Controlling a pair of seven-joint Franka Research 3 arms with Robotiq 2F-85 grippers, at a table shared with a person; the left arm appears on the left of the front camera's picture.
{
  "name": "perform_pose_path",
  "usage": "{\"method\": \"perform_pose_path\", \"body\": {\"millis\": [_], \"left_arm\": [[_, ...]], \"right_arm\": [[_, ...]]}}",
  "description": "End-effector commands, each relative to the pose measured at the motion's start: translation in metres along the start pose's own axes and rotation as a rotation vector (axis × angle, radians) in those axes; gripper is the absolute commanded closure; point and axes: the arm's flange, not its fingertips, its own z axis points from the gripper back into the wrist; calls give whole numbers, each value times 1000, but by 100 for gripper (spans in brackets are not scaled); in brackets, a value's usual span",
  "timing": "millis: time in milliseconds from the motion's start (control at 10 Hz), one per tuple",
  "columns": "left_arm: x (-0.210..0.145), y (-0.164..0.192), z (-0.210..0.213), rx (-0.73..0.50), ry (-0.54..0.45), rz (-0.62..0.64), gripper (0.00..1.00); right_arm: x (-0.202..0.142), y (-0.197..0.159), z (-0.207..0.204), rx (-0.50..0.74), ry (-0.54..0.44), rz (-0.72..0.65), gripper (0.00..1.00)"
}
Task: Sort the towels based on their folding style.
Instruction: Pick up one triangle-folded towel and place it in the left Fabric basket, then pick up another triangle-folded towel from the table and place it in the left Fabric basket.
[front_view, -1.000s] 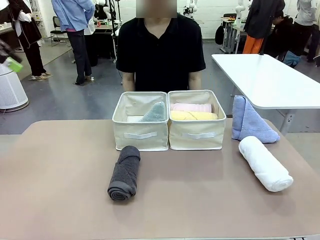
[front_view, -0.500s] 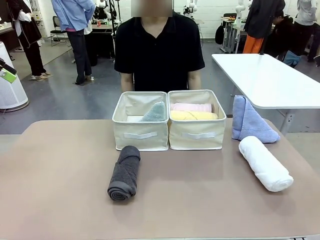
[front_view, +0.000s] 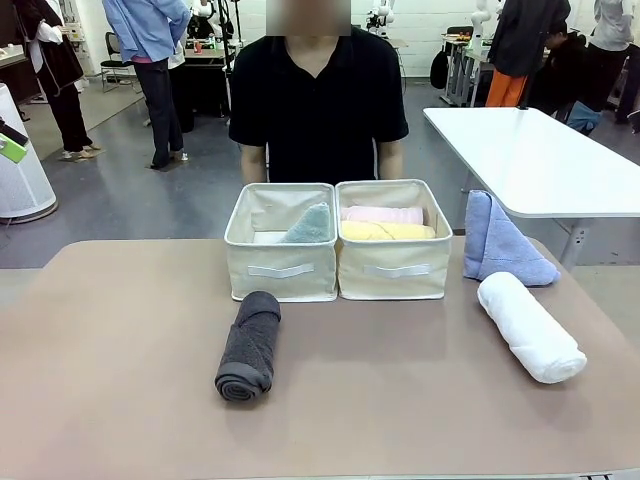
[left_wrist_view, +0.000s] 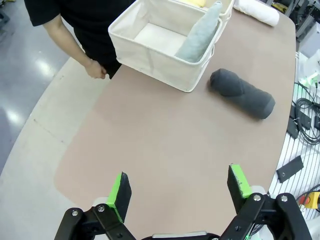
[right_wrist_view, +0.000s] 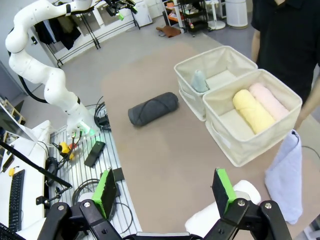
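We look across a tan counter (front_view: 120, 380) at two cream bins set side by side near its far edge, with a person (front_view: 318, 100) in black standing just behind them. The left bin (front_view: 281, 270) holds a light teal triangle towel (front_view: 310, 225) leaning at its right wall. The right bin (front_view: 393, 270) holds a pink roll (front_view: 383, 214) and a yellow roll (front_view: 388, 231) lying side by side. A dark grey roll (front_view: 250, 345) lies just in front of the left bin. A periwinkle blue triangle towel (front_view: 500, 250) stands right of the bins near the far right edge, with a white roll (front_view: 530, 325) just in front of it. The near half of the counter lies open. The left wrist view adds the person's hand (left_wrist_view: 95, 69) at the far edge and the left pincer (left_wrist_view: 180, 184), spread wide and empty. The right wrist view adds the right pincer (right_wrist_view: 165, 187), wide and empty above the white roll, and cables (right_wrist_view: 95, 155) past the near edge.
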Motion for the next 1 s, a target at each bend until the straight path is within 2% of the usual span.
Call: {"method": "perform_pose_path", "body": {"millis": [0,400,500,600,800,900], "left_arm": [[-2,-2,2,-2,-5,-16,0],[0,0,0,0,0,0,0],[-5,6,15,-81,-71,-3,0],[-18,15,39,-139,-183,-47,0],[-51,32,70,-98,-342,-95,0],[-71,43,81,-141,-390,-89,0]], "right_arm": [[-1,1,-1,10,-11,7,0],[-1,1,-1,10,-11,7,0],[-1,1,-1,10,-11,7,0],[-1,1,-1,10,-11,7,0],[-1,1,-1,10,-11,7,0],[-1,1,-1,10,-11,7,0]]}}
